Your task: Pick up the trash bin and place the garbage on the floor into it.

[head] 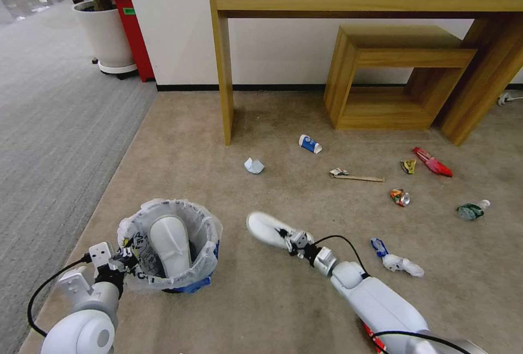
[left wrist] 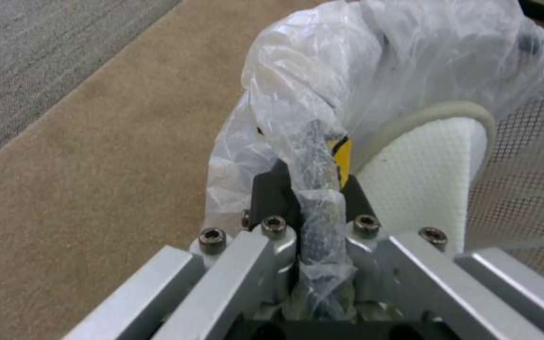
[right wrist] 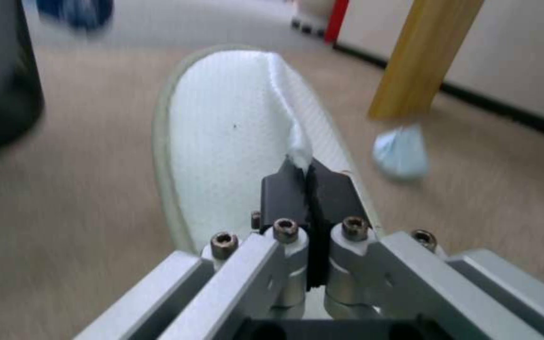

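The trash bin (head: 202,280), black with a white plastic liner, stands on the beige floor (head: 218,310) at the lower left. One white slipper (head: 171,245) stands inside it. My left gripper (head: 124,260) is shut on the bin's bagged rim (left wrist: 313,156), next to that slipper (left wrist: 423,174). To the bin's right, my right gripper (head: 297,242) is shut on the second white slipper (head: 268,229), pinching its upper edge (right wrist: 300,153). More garbage lies beyond: crumpled paper (head: 254,165), a blue-white cup (head: 310,144), a wooden stick (head: 357,177), wrappers (head: 432,162), a crushed can (head: 400,197) and a plastic bottle (head: 472,211).
A wooden table (head: 222,71) and a low wooden shelf (head: 392,76) stand against the far wall. Grey striped carpet (head: 54,125) runs along the left, with a white plant pot (head: 106,38) and a red bin (head: 133,32) behind. Blue-white litter (head: 397,260) lies beside my right arm.
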Robot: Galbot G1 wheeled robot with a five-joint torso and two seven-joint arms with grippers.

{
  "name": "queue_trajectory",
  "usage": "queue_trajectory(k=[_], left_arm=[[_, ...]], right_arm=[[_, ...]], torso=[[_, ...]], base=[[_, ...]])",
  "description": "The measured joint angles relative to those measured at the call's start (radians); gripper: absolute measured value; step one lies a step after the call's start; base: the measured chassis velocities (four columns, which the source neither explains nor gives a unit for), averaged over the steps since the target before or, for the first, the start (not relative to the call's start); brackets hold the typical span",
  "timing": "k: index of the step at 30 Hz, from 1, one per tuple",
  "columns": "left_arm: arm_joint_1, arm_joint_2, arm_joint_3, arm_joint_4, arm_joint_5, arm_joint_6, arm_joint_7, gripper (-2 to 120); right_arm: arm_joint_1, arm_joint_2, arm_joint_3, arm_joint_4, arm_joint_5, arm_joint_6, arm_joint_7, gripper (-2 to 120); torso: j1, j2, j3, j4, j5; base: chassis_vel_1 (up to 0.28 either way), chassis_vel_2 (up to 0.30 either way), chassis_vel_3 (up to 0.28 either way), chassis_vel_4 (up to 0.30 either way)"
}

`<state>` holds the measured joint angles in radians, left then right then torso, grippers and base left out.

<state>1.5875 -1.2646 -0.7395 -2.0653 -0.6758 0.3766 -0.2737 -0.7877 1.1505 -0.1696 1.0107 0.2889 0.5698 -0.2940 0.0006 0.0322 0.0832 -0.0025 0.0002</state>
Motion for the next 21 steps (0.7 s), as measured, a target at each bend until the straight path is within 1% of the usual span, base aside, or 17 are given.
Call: queue_trajectory(k=[1, 3, 4, 6, 7, 8, 9, 10, 11, 12, 13, 14, 16, 18, 20, 21], left_arm=[[0.0, 0.001, 0.003, -0.002, 0.0, 0.003, -0.002, 3], [0.0, 0.003, 0.007, -0.008, -0.002, 0.007, -0.002, 3], [0.0, 0.003, 0.007, -0.008, -0.002, 0.007, -0.002, 3], [0.002, 0.005, 0.01, -0.02, -0.004, 0.012, -0.005, 3], [0.003, 0.005, 0.011, -0.024, -0.004, 0.015, -0.005, 3], [0.003, 0.005, 0.011, -0.024, -0.004, 0.015, -0.005, 3], [0.006, 0.005, 0.014, -0.038, -0.008, 0.021, -0.008, 3], [0.008, 0.005, 0.015, -0.045, -0.008, 0.023, -0.008, 3], [0.009, 0.005, 0.015, -0.051, -0.008, 0.024, -0.009, 3], [0.009, 0.005, 0.015, -0.051, -0.008, 0.024, -0.009, 3], [0.012, 0.004, 0.016, -0.062, -0.009, 0.027, -0.01, 3], [0.015, 0.003, 0.016, -0.067, -0.009, 0.029, -0.012, 3], [0.017, 0.001, 0.016, -0.071, -0.009, 0.03, -0.013, 3], [0.034, -0.014, 0.006, -0.094, -0.004, 0.031, -0.014, 3], [0.039, -0.019, 0.003, -0.099, -0.002, 0.031, -0.014, 3], [0.049, -0.031, -0.005, -0.111, 0.003, 0.031, -0.014, 3]], right_arm=[[-0.028, -0.04, 0.016, 0.11, 0.031, -0.004, 0.001, 0], [-0.058, -0.086, 0.03, 0.253, 0.085, -0.015, 0.001, 0], [-0.058, -0.086, 0.03, 0.253, 0.085, -0.015, 0.001, 0], [-0.076, -0.128, 0.037, 0.4, 0.148, -0.029, 0.002, 0], [-0.077, -0.138, 0.038, 0.436, 0.163, -0.032, 0.001, 0], [-0.077, -0.138, 0.038, 0.436, 0.163, -0.032, 0.001, 0], [-0.074, -0.157, 0.035, 0.53, 0.207, -0.036, 0.001, 0], [-0.067, -0.166, 0.03, 0.576, 0.228, -0.037, 0.002, 0], [-0.061, -0.171, 0.024, 0.613, 0.242, -0.038, 0.003, 0], [-0.061, -0.171, 0.024, 0.613, 0.242, -0.038, 0.003, 0], [-0.044, -0.178, 0.006, 0.687, 0.278, -0.042, 0.016, 0], [-0.031, -0.18, -0.01, 0.731, 0.301, -0.046, 0.03, 0], [-0.022, -0.18, -0.021, 0.755, 0.314, -0.049, 0.038, 0], [0.031, -0.165, -0.087, 0.832, 0.378, -0.068, 0.068, 0], [0.044, -0.157, -0.106, 0.839, 0.388, -0.069, 0.073, 0], [0.072, -0.14, -0.145, 0.843, 0.4, -0.069, 0.079, 0]], torso=[[0.0, 0.0, 0.0, -0.0001, -0.0001], [0.0, 0.0, 0.0, -0.0002, -0.0004], [0.0, 0.0, 0.0, -0.0002, -0.0004], [0.0, 0.0, 0.0, 0.0, -0.0001], [0.0, 0.0, 0.0, 0.0002, -0.0003], [0.0, 0.0, 0.0, 0.0002, -0.0003], [0.0, 0.0, 0.0, 0.0001, -0.0001], [0.0, 0.0, 0.0, 0.0001, -0.0001], [0.0, 0.0, 0.0, 0.0001, -0.0003], [0.0, 0.0, 0.0, 0.0001, -0.0003], [0.0, 0.0, 0.0, 0.0002, -0.0003], [0.0, 0.0, 0.0, 0.0002, -0.0003], [0.0, 0.0, 0.0, 0.0002, -0.0003], [0.0, 0.0, 0.0, 0.0, -0.0005], [0.0, 0.0, 0.0, 0.0002, -0.0004], [0.0, 0.0, 0.0, 0.0004, -0.0003]], base=[[0.0, 0.0, 0.0, 0.0], [0.0, 0.0, 0.0, 0.0], [0.0, 0.0, 0.0, 0.0], [0.0, 0.0, 0.0, 0.0], [0.0, 0.0, 0.0, 0.0], [0.0, 0.0, 0.0, 0.0], [0.0, 0.0, 0.0, 0.0], [0.0, 0.0, 0.0, 0.0], [0.0, 0.0, 0.0, 0.0], [0.0, 0.0, 0.0, 0.0], [0.0, 0.0, 0.0, 0.0], [0.0, 0.0, 0.0, 0.0], [0.0, 0.0, 0.0, 0.0], [0.0, 0.0, 0.0, 0.0], [0.0, 0.0, 0.0, 0.0], [0.0, 0.0, 0.0, 0.0]])
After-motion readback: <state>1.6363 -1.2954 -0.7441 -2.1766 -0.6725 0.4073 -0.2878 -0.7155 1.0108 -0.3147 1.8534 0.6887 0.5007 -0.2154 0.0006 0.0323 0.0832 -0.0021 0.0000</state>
